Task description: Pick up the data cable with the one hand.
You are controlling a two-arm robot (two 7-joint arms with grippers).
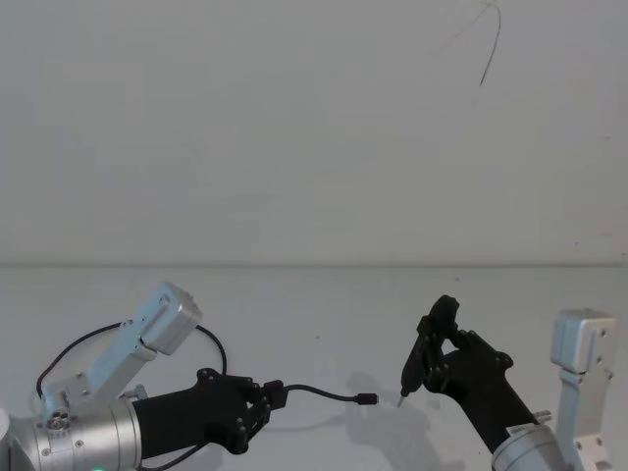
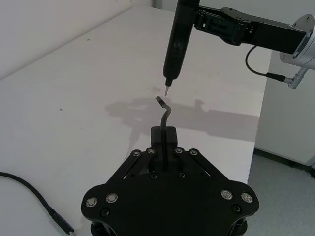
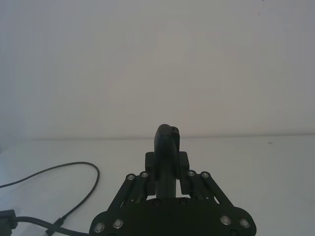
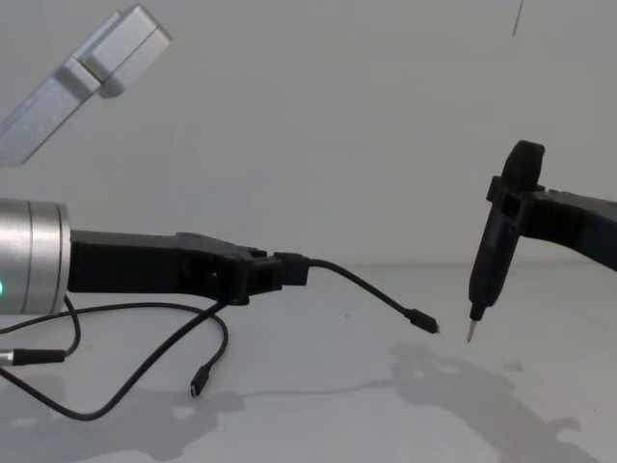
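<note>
My left gripper point(image 1: 267, 397) point(image 4: 289, 268) point(image 2: 164, 135) is shut on the data cable point(image 1: 324, 394) point(image 4: 371, 289) point(image 2: 166, 115) close to one end, held above the white table. A short stretch with a small metal-tipped plug point(image 4: 422, 322) sticks out past the fingers toward the right. The rest of the cord sags behind the gripper, and its other plug point(image 4: 197, 386) hangs just above the table. My right gripper point(image 1: 432, 343) point(image 4: 516, 207) point(image 3: 167, 157) is shut on a black tool point(image 2: 174, 42) whose pointed metal tip point(image 4: 470, 333) hovers just beyond the cable's free plug.
The white table point(image 1: 314, 314) runs back to a plain white wall. In the left wrist view the table's edge point(image 2: 256, 142) drops to the floor. A black cord with a silver cylindrical plug point(image 4: 29, 357) lies by my left arm.
</note>
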